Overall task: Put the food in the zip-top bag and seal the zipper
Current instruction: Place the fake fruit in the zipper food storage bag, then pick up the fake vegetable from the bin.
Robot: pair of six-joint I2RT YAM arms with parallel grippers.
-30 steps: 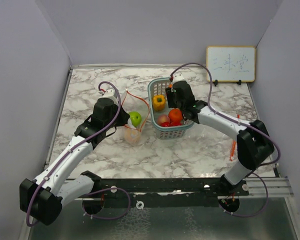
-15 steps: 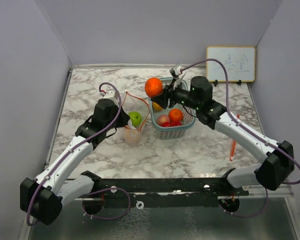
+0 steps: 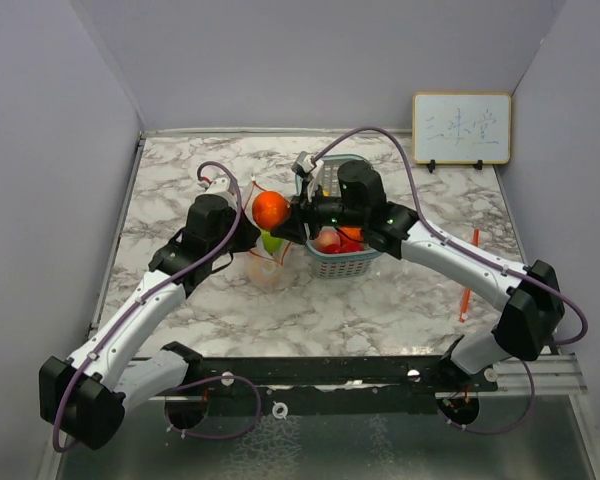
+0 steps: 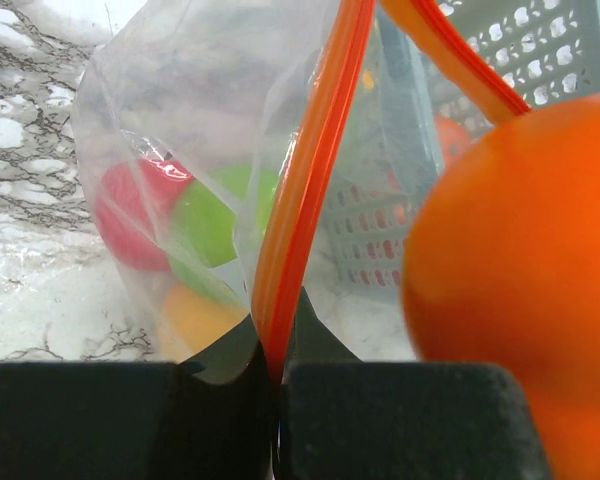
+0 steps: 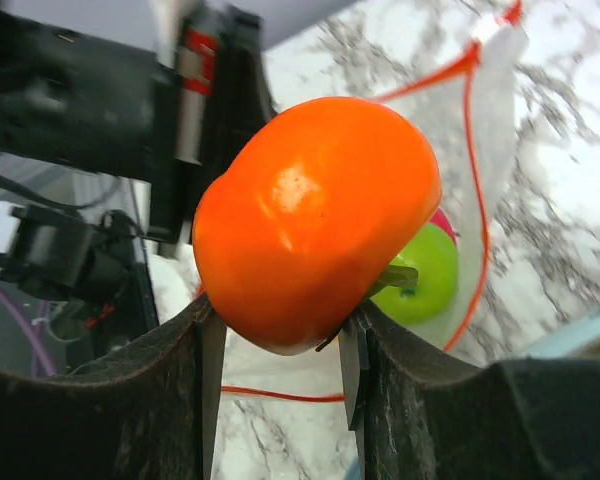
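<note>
My right gripper (image 3: 288, 219) is shut on an orange toy fruit (image 3: 270, 210) and holds it over the open mouth of the clear zip-top bag (image 3: 265, 262). In the right wrist view the orange fruit (image 5: 315, 220) sits between the fingers above the bag's red-orange zipper (image 5: 473, 190). A green fruit (image 5: 423, 275) and a red one lie inside the bag. My left gripper (image 4: 277, 375) is shut on the zipper (image 4: 305, 200) and holds the bag's mouth up. The left wrist view shows green (image 4: 215, 225), red (image 4: 130, 215) and yellow fruits through the bag, with the orange fruit (image 4: 520, 290) close at right.
A teal mesh basket (image 3: 352, 262) with red and orange fruits stands just right of the bag. A small whiteboard (image 3: 461, 127) leans at the back right. An orange pen (image 3: 468, 275) lies at the right. Grey walls enclose the marble table (image 3: 180, 180).
My right gripper lifted the orange fruit out of the basket and carried it left to the bag's mouth. The left arm has stayed still, holding the zipper.
</note>
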